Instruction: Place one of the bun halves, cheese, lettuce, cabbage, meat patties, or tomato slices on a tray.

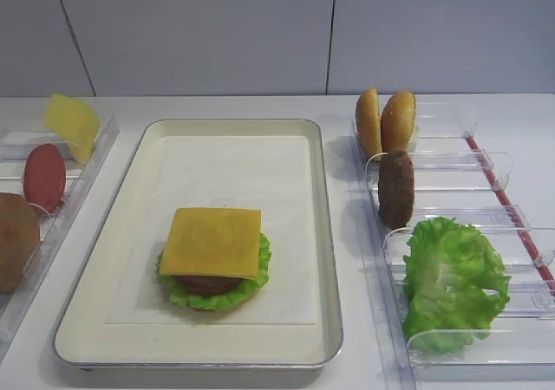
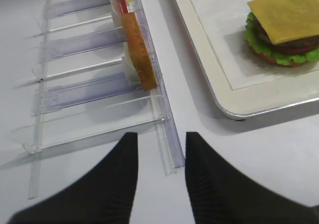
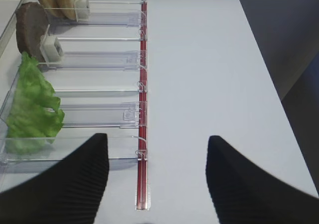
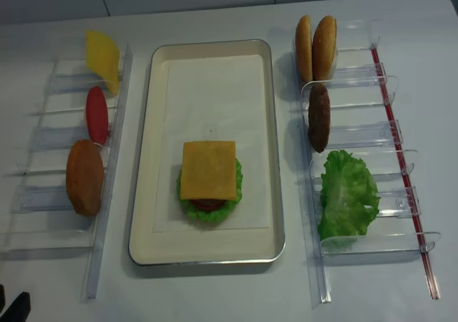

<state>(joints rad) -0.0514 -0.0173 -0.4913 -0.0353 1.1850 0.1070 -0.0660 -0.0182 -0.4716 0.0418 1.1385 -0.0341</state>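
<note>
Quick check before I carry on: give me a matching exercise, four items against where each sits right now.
Items:
1. cheese
2. bun halves
3. tomato slice
4. loose lettuce leaf

Places:
A. left rack, standing on edge
B. top of the stack on the tray
C. right rack, nearest slot
D. right rack, farthest slot

Pairs: 1-B, 2-D, 3-A, 4-C
</note>
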